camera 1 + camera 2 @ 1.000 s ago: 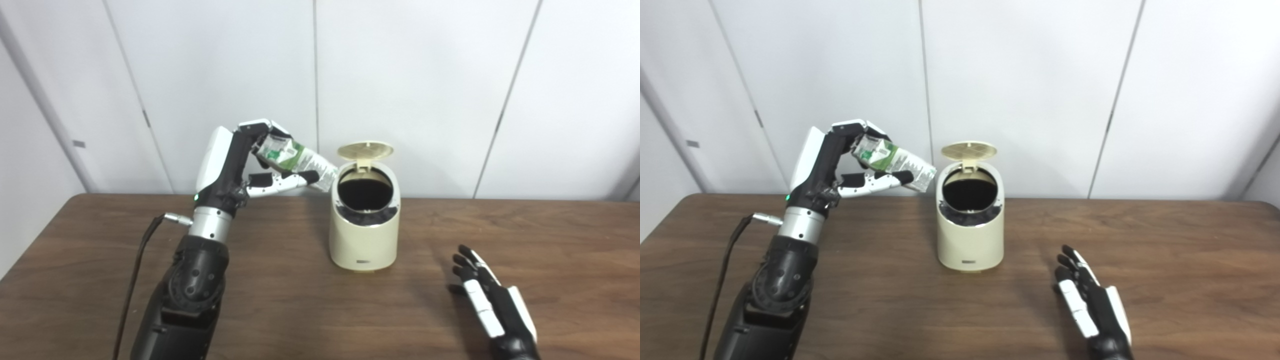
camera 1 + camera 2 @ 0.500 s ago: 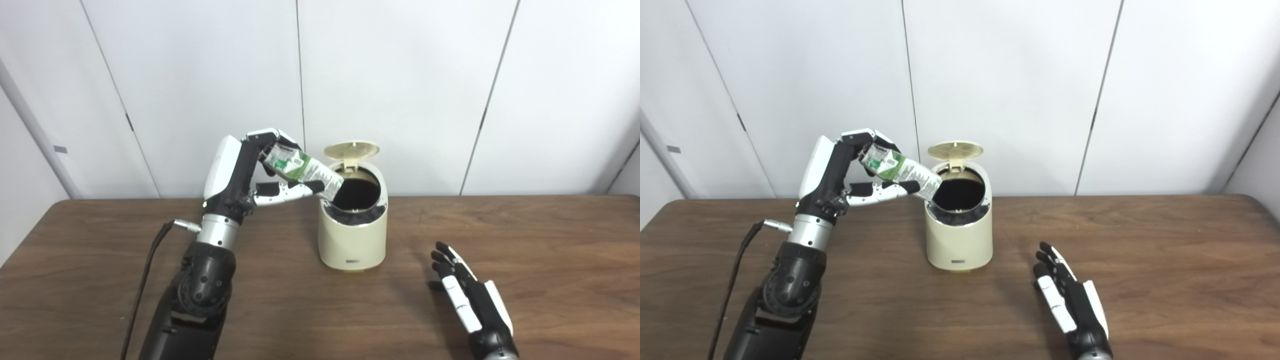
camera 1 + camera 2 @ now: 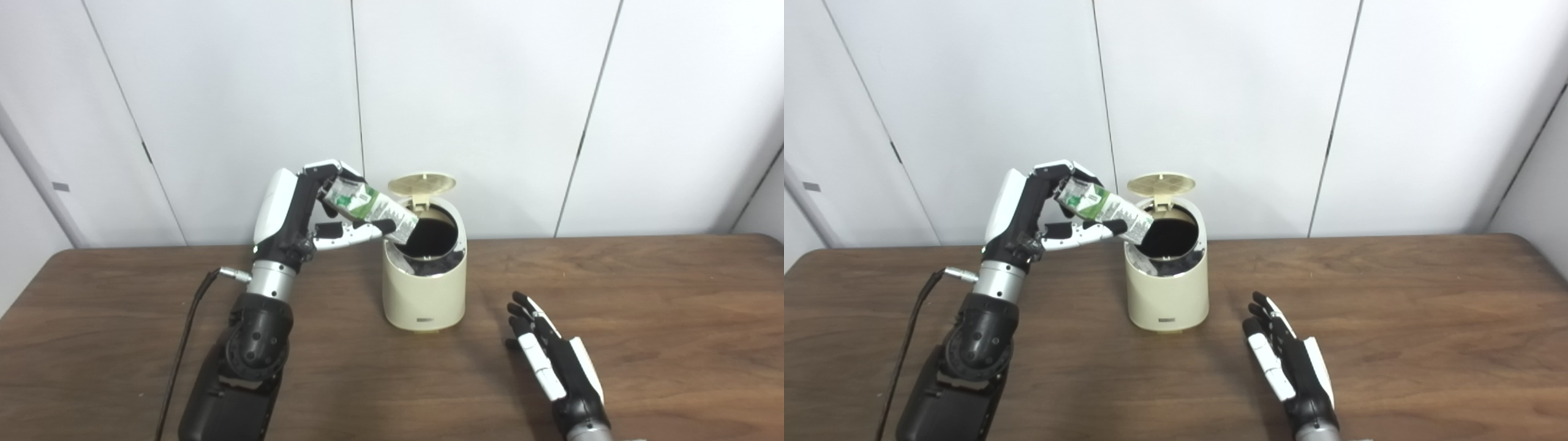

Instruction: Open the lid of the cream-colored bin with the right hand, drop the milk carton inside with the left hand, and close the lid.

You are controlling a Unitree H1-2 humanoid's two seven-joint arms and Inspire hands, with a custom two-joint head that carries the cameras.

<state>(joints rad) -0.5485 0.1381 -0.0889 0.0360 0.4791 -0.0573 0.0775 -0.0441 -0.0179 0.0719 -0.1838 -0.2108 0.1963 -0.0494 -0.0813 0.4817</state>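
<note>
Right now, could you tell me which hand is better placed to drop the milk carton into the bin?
Left: the left hand already holds the milk carton tilted over the open bin.

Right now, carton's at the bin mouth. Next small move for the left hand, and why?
Probably open the left hand and let go. The milk carton is tilted with its lower end already over the open bin, the lid stands up behind, clear of the drop, and the right hand is held above the table, out of the way.
</note>
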